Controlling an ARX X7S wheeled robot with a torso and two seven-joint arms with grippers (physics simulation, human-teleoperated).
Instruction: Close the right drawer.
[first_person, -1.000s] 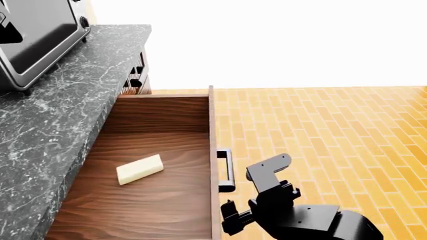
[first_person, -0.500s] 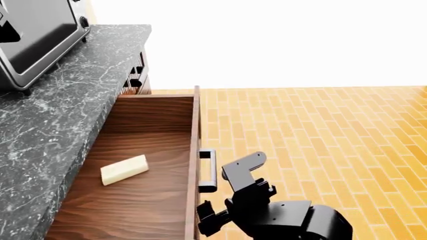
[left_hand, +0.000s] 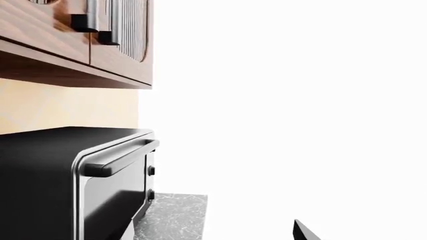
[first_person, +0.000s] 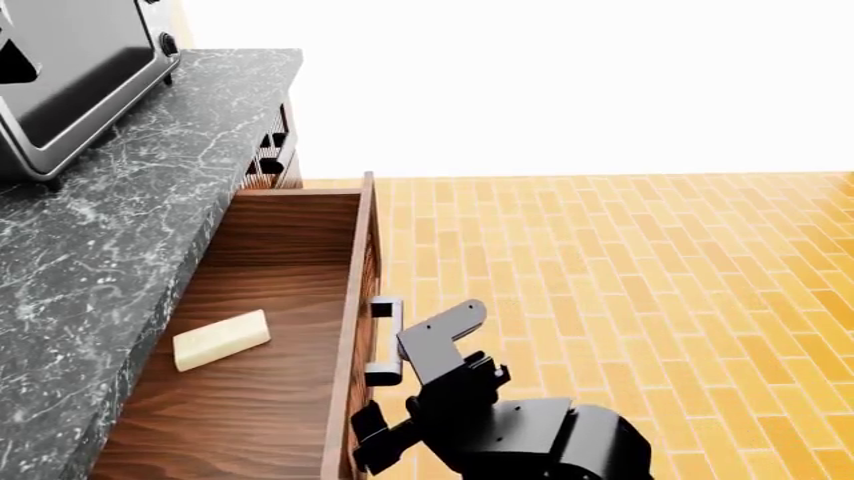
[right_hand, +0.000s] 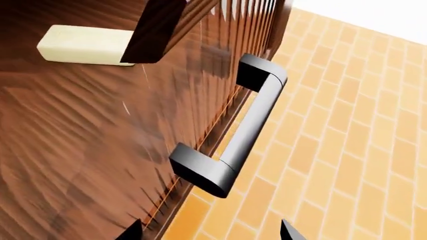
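The right drawer (first_person: 287, 300) stands partly open under the marble counter, its ribbed front panel (first_person: 360, 330) edge-on with a metal bar handle (first_person: 386, 340). My right gripper (first_person: 407, 385) is open, just outside the front panel beside the handle, holding nothing. In the right wrist view the handle (right_hand: 247, 127) lies just ahead of the right gripper (right_hand: 212, 235), and one fingertip (right_hand: 133, 232) overlaps the panel's lower edge. My left gripper (left_hand: 213, 237) shows both fingertips, set wide, up near the toaster oven; it holds nothing.
A pale yellow block (first_person: 220, 340) lies inside the drawer. A toaster oven (first_person: 67, 70) stands on the grey marble counter (first_person: 120, 230). Neighbouring drawer handles (first_person: 274, 150) show farther along. Orange brick floor (first_person: 641, 280) spreads to the right. Upper cabinets (left_hand: 67, 40) hang above the oven.
The drawer front has slid left into the cabinet, with the block carried along. My right gripper has moved left with it, staying by the handle.
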